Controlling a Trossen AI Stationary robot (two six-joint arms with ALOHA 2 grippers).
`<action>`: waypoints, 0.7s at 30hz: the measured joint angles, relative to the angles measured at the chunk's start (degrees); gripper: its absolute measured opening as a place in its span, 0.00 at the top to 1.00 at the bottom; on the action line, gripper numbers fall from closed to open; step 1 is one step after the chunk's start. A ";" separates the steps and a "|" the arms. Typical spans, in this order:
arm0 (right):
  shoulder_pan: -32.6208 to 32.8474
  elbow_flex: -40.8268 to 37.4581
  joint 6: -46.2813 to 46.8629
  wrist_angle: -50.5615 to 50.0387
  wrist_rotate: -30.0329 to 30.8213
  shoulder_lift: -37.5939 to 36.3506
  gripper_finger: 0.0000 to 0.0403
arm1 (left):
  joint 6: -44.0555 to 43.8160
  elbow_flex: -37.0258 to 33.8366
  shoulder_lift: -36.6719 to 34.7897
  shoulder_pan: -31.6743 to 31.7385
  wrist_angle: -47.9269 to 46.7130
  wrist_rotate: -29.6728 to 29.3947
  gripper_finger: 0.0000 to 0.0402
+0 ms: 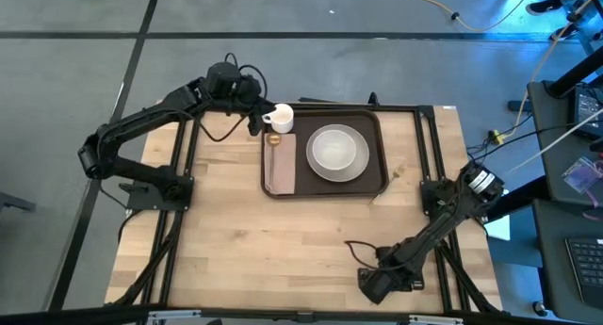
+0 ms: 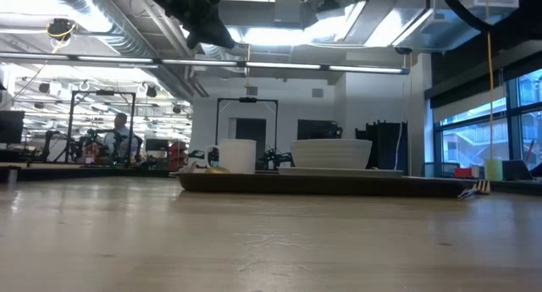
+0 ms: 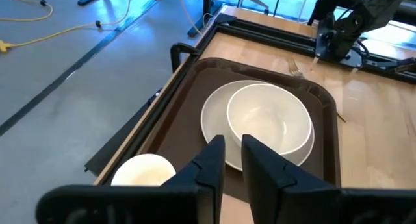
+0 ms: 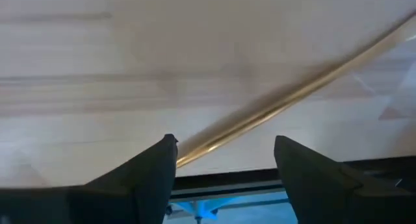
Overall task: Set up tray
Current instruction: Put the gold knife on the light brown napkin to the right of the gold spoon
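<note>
High view: the tray (image 1: 324, 183) sits in the upper middle of the table (image 1: 283, 240), holding a bowl (image 1: 337, 150) on a plate, a napkin (image 1: 281, 170) and a white cup (image 1: 280, 118). The left gripper (image 1: 256, 120) hovers beside the cup, fingers nearly closed, empty. The right gripper (image 1: 369, 285) is moving at lower right, spread open, empty.
</note>
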 joint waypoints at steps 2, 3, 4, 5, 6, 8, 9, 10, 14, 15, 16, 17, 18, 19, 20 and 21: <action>0.59 0.02 0.00 0.00 -0.09 0.93 0.36 | -0.02 0.00 0.00 -0.28 0.04 0.00 0.88; 0.72 0.02 -0.02 0.05 -0.11 1.42 0.36 | -0.02 0.00 0.00 -0.31 0.07 -0.02 0.88; 0.93 0.02 -0.07 0.07 -0.07 1.84 0.36 | -0.06 0.00 0.00 -0.35 0.04 -0.02 0.88; 1.09 0.02 -0.44 0.01 0.38 2.23 0.36 | -0.33 0.00 0.00 -0.42 0.02 -0.02 0.88; 1.27 0.02 -0.66 0.14 1.03 2.63 0.36 | -0.51 0.00 0.00 -0.53 0.05 -0.02 0.88; 1.53 0.09 -0.87 0.43 1.36 3.18 0.36 | -0.55 0.00 0.02 -0.72 0.04 -0.03 0.88; 1.63 0.16 -0.87 0.47 1.35 3.46 0.36 | -0.55 0.00 0.02 -0.82 0.04 -0.02 0.88; 1.73 0.21 -0.87 0.52 1.42 3.76 0.36 | -0.55 0.00 0.02 -0.99 0.09 -0.04 0.88; 2.21 0.33 -1.05 0.60 2.25 5.35 0.36 | -0.94 0.00 0.02 -1.19 0.08 -0.04 0.88; 2.29 0.37 -1.06 0.51 2.62 5.72 0.36 | -1.22 0.00 0.02 -1.36 0.07 -0.05 0.88; 2.33 0.39 -1.12 0.45 2.73 6.05 0.36 | -1.44 0.00 0.02 -1.40 0.05 -0.07 0.88; 2.31 0.34 -1.25 0.49 2.71 6.22 0.36 | -1.45 0.00 0.02 -1.40 0.09 -0.07 0.88; 2.29 0.07 -1.29 0.83 2.79 6.24 0.36 | -1.50 0.00 0.02 -1.40 0.09 -0.03 0.88; 2.29 -0.38 -1.33 1.36 2.99 6.24 0.36 | -1.58 0.00 0.02 -1.40 0.09 -0.01 0.88; 2.29 -0.78 -1.52 1.77 3.21 6.19 0.37 | -1.83 0.00 0.02 -1.40 0.09 0.00 0.88; 2.29 -1.13 -1.80 2.11 3.41 6.13 0.37 | -2.10 0.00 0.02 -1.40 0.09 -0.04 0.88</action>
